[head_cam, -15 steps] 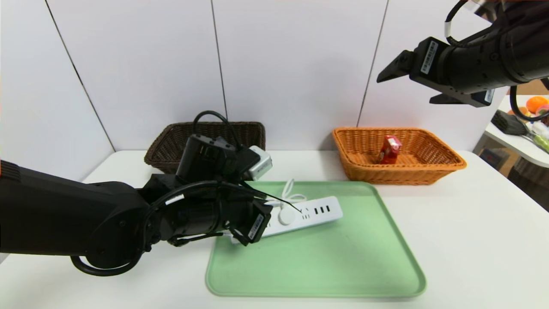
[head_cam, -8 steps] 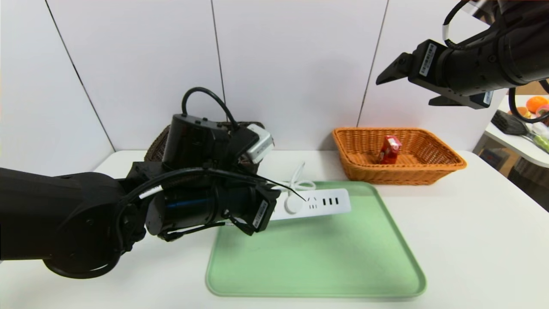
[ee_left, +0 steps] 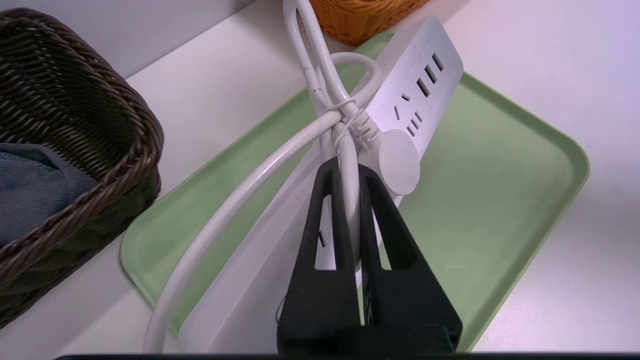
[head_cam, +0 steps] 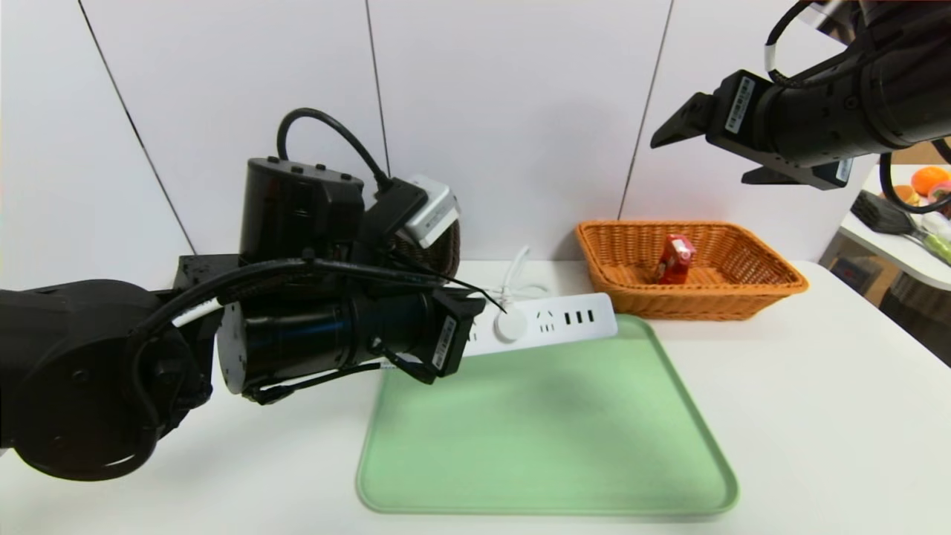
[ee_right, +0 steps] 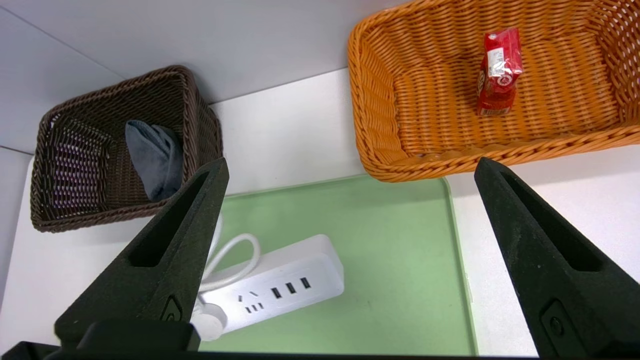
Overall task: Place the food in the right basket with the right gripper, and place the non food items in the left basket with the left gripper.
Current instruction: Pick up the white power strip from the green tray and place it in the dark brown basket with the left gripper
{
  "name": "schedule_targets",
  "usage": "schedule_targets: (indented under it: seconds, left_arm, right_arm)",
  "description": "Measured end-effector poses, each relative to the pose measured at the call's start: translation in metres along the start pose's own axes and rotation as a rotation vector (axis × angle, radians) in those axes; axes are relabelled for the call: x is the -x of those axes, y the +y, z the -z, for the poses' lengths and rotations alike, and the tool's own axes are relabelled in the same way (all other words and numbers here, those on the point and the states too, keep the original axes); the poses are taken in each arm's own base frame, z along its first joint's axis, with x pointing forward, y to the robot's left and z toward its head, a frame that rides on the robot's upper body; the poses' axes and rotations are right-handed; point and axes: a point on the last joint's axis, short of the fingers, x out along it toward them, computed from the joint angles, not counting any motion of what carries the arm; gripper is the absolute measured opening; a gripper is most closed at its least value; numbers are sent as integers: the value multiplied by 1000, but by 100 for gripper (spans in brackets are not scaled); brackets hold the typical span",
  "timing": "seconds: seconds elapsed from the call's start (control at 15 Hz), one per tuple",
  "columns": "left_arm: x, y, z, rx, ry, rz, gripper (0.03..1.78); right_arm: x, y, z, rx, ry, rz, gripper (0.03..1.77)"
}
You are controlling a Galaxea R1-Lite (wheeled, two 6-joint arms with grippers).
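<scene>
Head view
Left end effector (head_cam: pixel 446 343): closed on the white plastic power strip (head_cam: pixel 550 324), holding it up over the back edge of the flat green plastic tray (head_cam: pixel 550 438).
Right end effector (head_cam: pixel 724 145): open and holding nothing, high above the orange woven basket (head_cam: pixel 631 286).
Orange basket: sits just behind the tray's right corner, with one small red snack packet (head_cam: pixel 674 258) inside.
Tray: nothing lies on it; it rests on the white table (head_cam: pixel 817 386).

Left wrist view
Grip: the two black fingers (ee_left: pixel 327 220) pinch the white cord (ee_left: pixel 280 150) where it is tied in a bundle, right beside the round plug (ee_left: pixel 397 162).
How it handles: the strip looks hard and stiff, and likely a bit heavy. The cord is bendy and smooth, so the strip may swing or slide. A hold on the hard body would likely be steadier.
Dark brown woven basket (ee_left: pixel 75 125): just beside the tray's left edge, with a soft grey cloth (ee_left: pixel 35 180) in it.

Right wrist view
Brown basket (ee_right: pixel 195 115): the grey cloth (ee_right: pixel 155 157) is the only thing seen inside, with room left for the strip.
Orange basket (ee_right: pixel 380 125): only the red packet (ee_right: pixel 497 67) is in it.
Power strip (ee_right: pixel 280 287): over the tray's side nearest the brown basket.
</scene>
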Motion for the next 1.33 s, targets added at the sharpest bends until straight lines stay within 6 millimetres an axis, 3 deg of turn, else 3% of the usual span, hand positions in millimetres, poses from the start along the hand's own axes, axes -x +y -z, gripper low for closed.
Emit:
schedule_targets:
  seconds: [0.27, 0.6, 0.93, 1.33]
  left_arm:
    - [20, 12, -24, 44, -87, -77, 10]
    - [44, 57, -48, 109, -166, -231, 10]
    - [50, 103, -45, 167, -167, -375, 10]
    - [47, 116, -40, 181, -147, -407, 10]
  right_arm:
    - [0, -1, 1, 3, 15, 3, 169]
    - [2, -1, 1, 2, 12, 1, 169]
    - [5, -4, 3, 0, 17, 6, 169]
    - [5, -10, 5, -21, 28, 21, 169]
